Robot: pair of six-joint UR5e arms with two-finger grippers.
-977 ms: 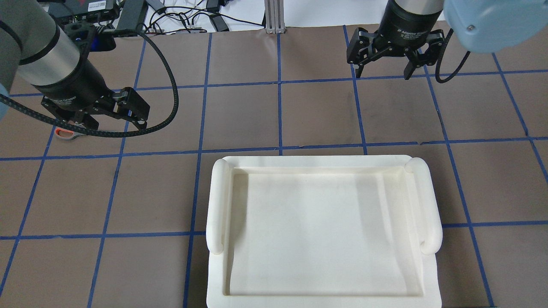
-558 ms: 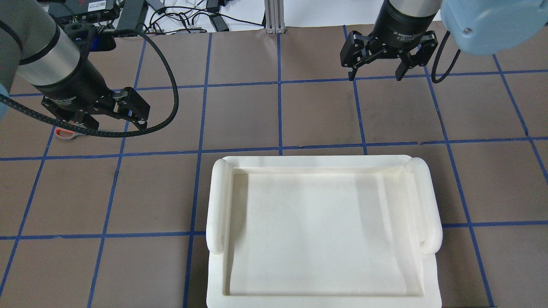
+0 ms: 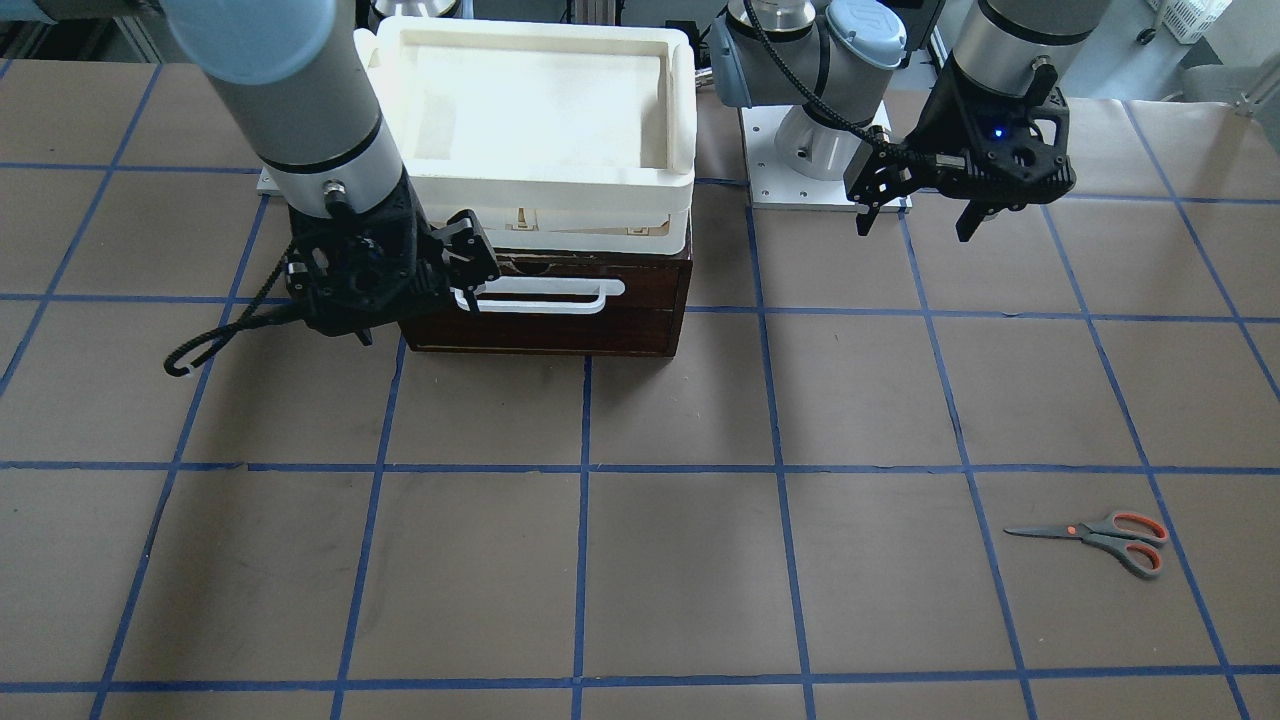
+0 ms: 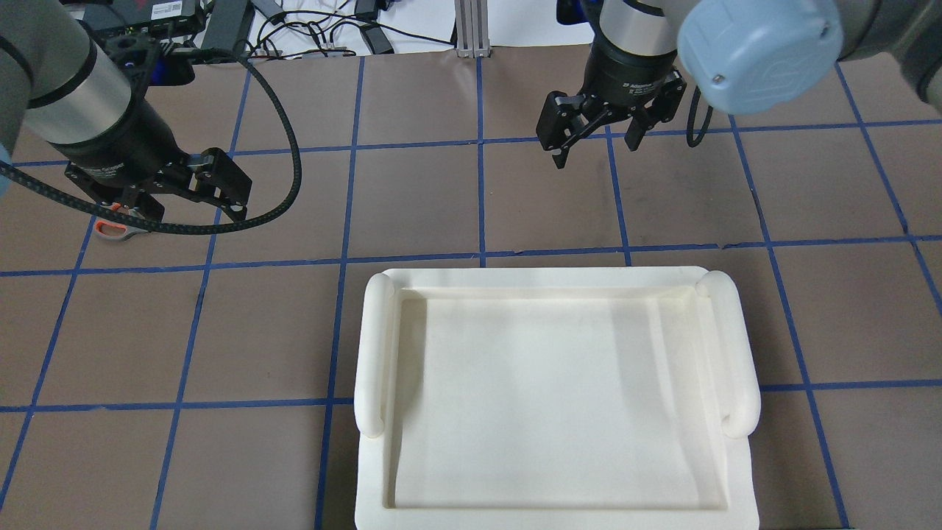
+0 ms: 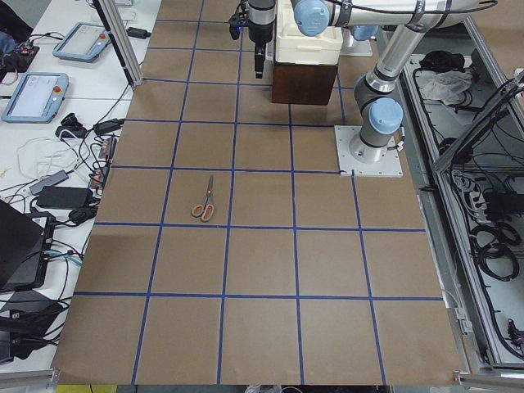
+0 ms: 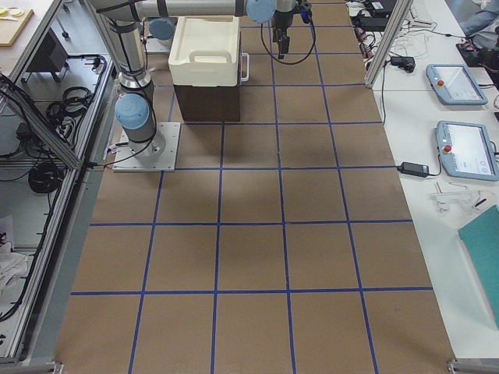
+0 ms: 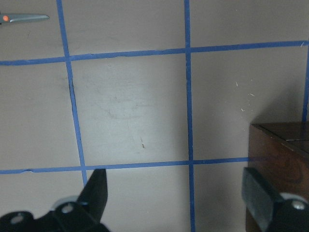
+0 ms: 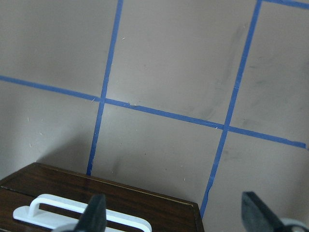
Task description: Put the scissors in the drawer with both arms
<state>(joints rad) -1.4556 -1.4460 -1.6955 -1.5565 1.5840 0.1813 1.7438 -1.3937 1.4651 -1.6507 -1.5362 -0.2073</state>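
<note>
The scissors (image 3: 1098,534) lie flat on the brown table; only one orange loop (image 4: 110,230) shows under my left gripper in the overhead view, and the blade tip (image 7: 24,18) shows at the top left of the left wrist view. My left gripper (image 3: 915,228) is open and empty, held high above the table, away from the scissors. The dark drawer (image 3: 600,335) is shut, its white handle (image 3: 545,297) facing out. My right gripper (image 3: 420,300) is open and empty, just in front of the handle's end; the handle (image 8: 82,215) shows below its fingers.
A white foam tray (image 3: 530,190) sits on top of the drawer box and fills the lower middle of the overhead view (image 4: 375,353). Cables and power bricks (image 4: 309,29) lie beyond the table's far edge. Blue tape lines grid the table.
My right gripper has moved left and closer to the tray in the overhead view, still open. My left gripper has hardly moved.
</note>
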